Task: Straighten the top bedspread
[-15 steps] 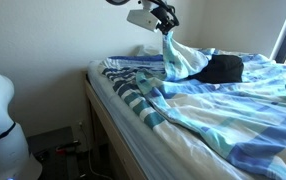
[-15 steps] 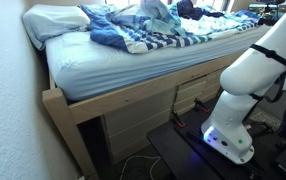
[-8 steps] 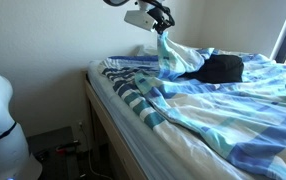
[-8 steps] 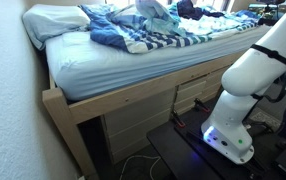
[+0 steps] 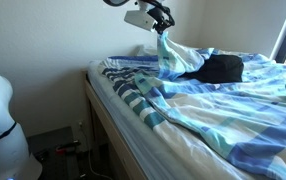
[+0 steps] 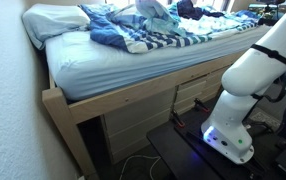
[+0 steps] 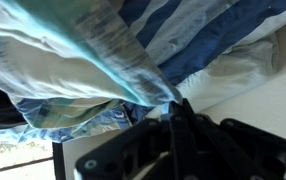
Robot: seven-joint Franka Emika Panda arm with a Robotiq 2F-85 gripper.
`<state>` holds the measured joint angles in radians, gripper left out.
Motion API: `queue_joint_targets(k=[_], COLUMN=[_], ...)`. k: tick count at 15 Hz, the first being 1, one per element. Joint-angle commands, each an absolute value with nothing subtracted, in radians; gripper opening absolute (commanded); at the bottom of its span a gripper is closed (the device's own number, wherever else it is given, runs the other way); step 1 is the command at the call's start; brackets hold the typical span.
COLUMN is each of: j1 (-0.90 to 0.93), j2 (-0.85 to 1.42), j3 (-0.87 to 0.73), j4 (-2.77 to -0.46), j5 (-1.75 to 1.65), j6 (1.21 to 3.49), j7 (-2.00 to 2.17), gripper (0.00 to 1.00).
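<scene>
Change: the gripper [image 5: 164, 29] is sitting slightly further toward 9 o'clock than a second ago, and the peak of bedspread [image 5: 233, 105] under it is pulling into a tighter cone; over the last half second nothing is moving

Meaning: the lift appears to be pausing partway, so the straightening is only beginning; most of the cover is still lying in folds and has yet to be drawn flat

Bedspread: one pinch of it is hanging from the gripper at 12 o'clock in an exterior view, while the rest is spreading rumpled across the bed toward 4 o'clock, partly over the striped cloth [image 5: 126, 72] and around a black bundle [image 5: 221, 68]; in the other exterior view it is bunching at 12 o'clock, with the white sheet [image 6: 93, 70] lying bare toward 8 o'clock

Grip: the jaws are standing narrow, pinching a fold of bedspread [image 7: 73, 70]; in the wrist view the cloth is running slantwise from the upper left into the gripper [image 7: 177, 104] at 6 o'clock

Arm: the arm [image 6: 248, 75] is rising from its base at 3 o'clock beside the bed and reaching up and over the mattress, keeping the gripper high above the covers with its fingers pointing slantwise
</scene>
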<state>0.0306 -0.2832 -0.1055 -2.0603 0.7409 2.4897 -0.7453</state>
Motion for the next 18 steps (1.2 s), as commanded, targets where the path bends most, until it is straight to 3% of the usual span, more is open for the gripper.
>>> queue_joint_targets(k=[1,18], j1=[0.045,0.194], j2=[-0.284,-0.311], j3=[-0.117,-0.007], j4=[-2.059,-1.954], j5=[0.732,0.66], j6=[2.491,2.48], j7=[-0.738,-0.757], gripper=[0.02,0.01])
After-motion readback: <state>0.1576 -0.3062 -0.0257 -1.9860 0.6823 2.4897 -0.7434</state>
